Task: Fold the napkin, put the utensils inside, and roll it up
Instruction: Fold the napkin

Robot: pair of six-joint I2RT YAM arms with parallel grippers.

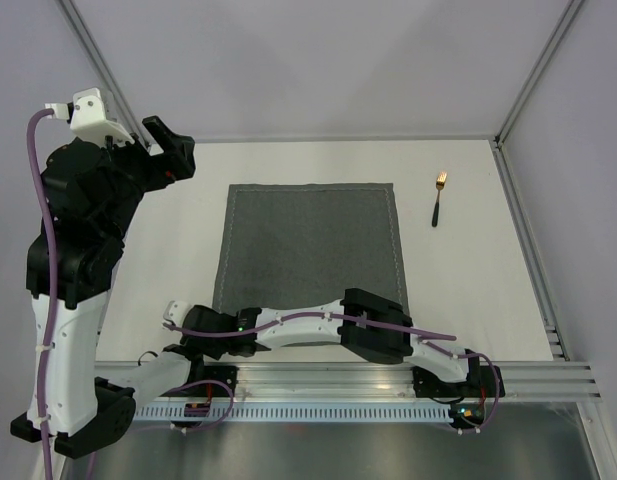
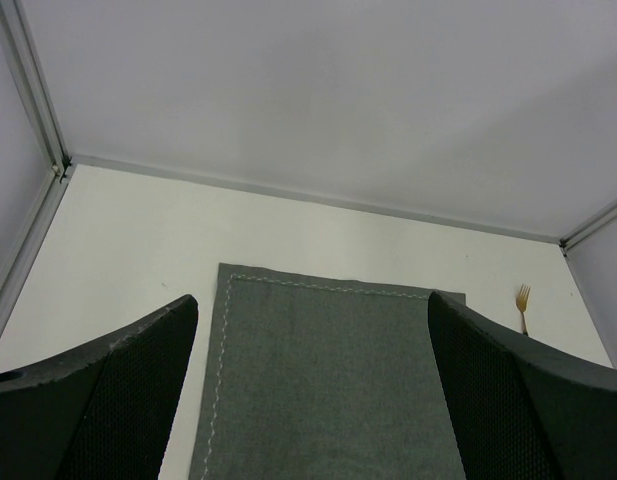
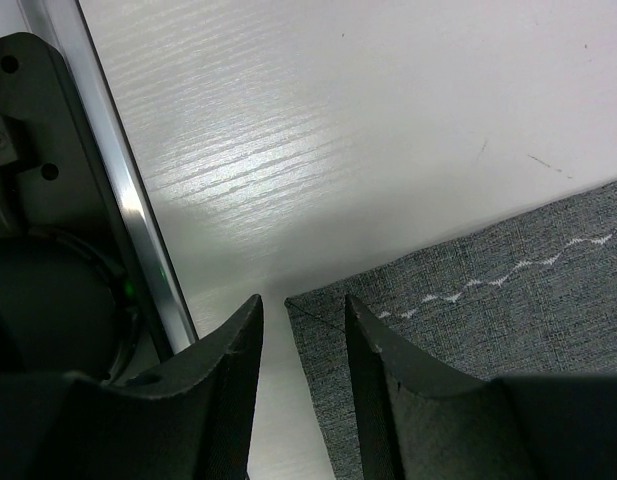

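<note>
Dark grey square fabric napkin (image 1: pixel 308 250) lies flat, central; slim gold-headed, black-handled fork (image 1: pixel 438 198) well apart, far right. My right gripper (image 3: pixel 303 305) straddles the napkin's near-left corner, jaws parted, nothing pinched. Left gripper (image 2: pixel 310 300) raised, spread wide, empty. Cloth looks limp, light: I'd pinch the stitched corner.

Napkin (image 1: pixel 310 250) on table (image 1: pixel 188 250); fork (image 1: pixel 438 200) apart, at its right.

napkin (image 2: pixel 328 390) flat, fork (image 2: pixel 523 298) near far-R corner
</note>
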